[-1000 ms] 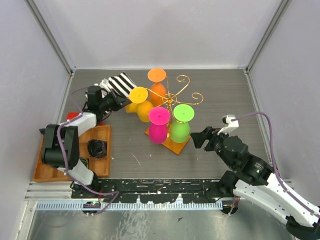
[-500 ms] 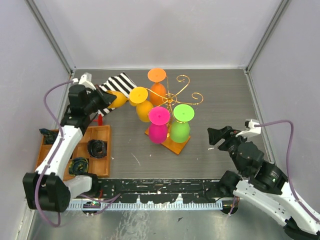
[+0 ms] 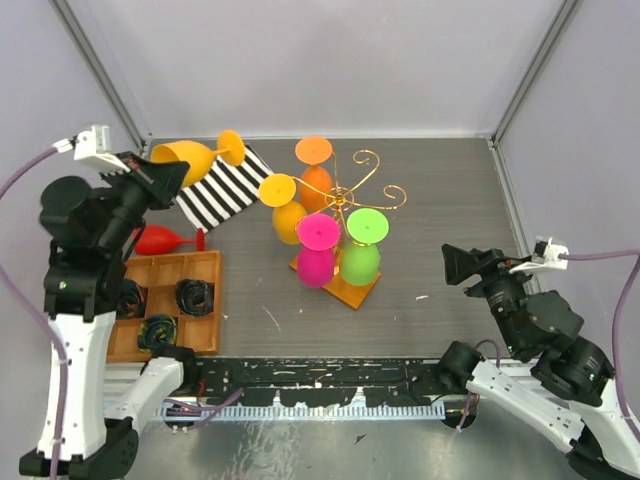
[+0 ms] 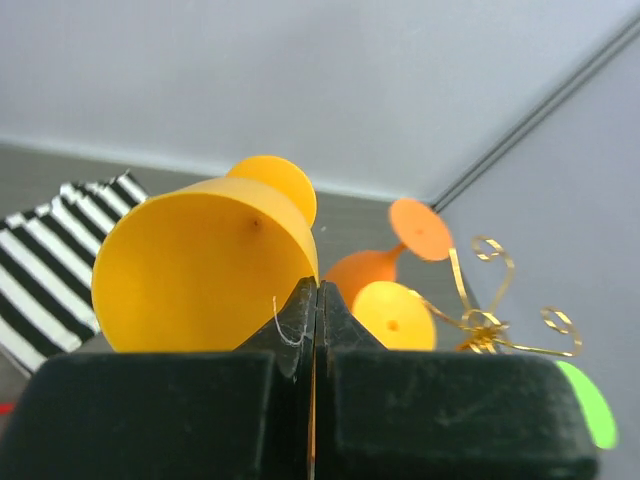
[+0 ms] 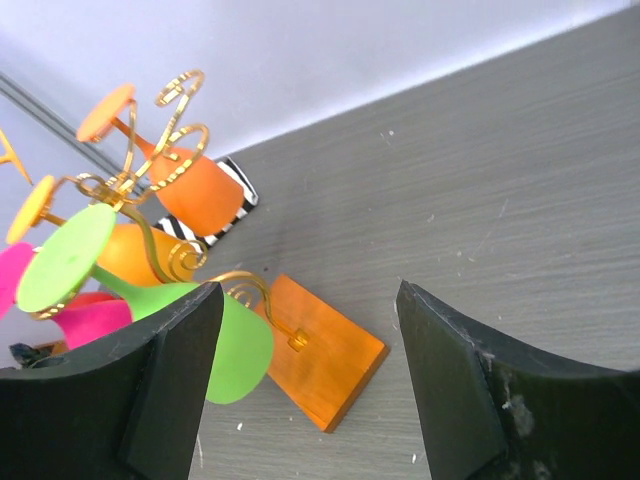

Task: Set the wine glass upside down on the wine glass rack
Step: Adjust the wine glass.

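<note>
Slippage is the main worry. The left pincer (image 3: 160, 178) is closed tight on the rim of the yellow wine glass (image 3: 195, 153). It holds the glass raised over the far left corner of the table (image 3: 450, 180), above the striped cloth (image 3: 215, 190), lying on its side with the foot towards the rack (image 3: 345, 190). In the left wrist view only a thin edge of the bowl sits between the jaws. I judge that a quick swing or a turn of the wrist could let the smooth glass pivot or drop.

The rack stands mid-table, well apart from the held glass. Four glasses hang from it, and an amber glass (image 3: 288, 218) hangs closest to the left arm. The two free curls (image 3: 366, 160) are on the far right side, so the reach has to pass over or around the hung ones. A low path could knock them, and a push against the thin wire could shove or tip the stand. If the stem misses the curl, the glass falls once it is let go.

The right pincer (image 3: 462, 262) stands wide and empty, near the rack's right side.
</note>
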Controlling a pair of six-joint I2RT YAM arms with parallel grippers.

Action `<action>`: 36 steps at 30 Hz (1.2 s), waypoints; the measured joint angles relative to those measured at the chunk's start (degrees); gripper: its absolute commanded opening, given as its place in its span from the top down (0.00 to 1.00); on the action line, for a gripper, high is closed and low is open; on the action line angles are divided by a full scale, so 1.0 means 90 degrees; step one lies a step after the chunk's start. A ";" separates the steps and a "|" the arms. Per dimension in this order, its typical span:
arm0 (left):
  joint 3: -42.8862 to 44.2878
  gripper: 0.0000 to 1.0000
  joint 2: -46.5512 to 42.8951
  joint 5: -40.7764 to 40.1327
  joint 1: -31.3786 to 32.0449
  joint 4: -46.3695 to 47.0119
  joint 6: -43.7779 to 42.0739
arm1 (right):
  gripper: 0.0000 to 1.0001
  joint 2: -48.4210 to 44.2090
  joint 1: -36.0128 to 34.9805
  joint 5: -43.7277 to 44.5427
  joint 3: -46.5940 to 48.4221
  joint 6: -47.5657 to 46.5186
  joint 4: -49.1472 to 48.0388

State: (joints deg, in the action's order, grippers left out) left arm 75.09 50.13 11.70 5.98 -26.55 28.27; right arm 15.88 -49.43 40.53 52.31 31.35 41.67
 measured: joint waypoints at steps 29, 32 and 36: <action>0.3276 1.00 0.1528 0.0374 0.3249 -0.1098 -0.0614 | 0.24 0.1800 -0.0002 -0.2404 0.0661 -0.0806 -0.3160; 0.3422 1.00 0.1872 -0.0376 0.4435 -0.1248 -0.1081 | 0.25 0.1821 0.0000 -0.2402 0.0656 -0.0804 -0.3342; 0.3492 1.00 0.2244 -0.1370 0.5610 -0.1251 -0.1593 | 0.25 0.1804 0.0000 -0.2353 0.0648 -0.0804 -0.3487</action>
State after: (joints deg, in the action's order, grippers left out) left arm 106.52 70.32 -0.62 56.47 -37.80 13.93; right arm 32.12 -49.43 19.35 58.15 24.12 10.28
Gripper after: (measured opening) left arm 0.006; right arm 0.753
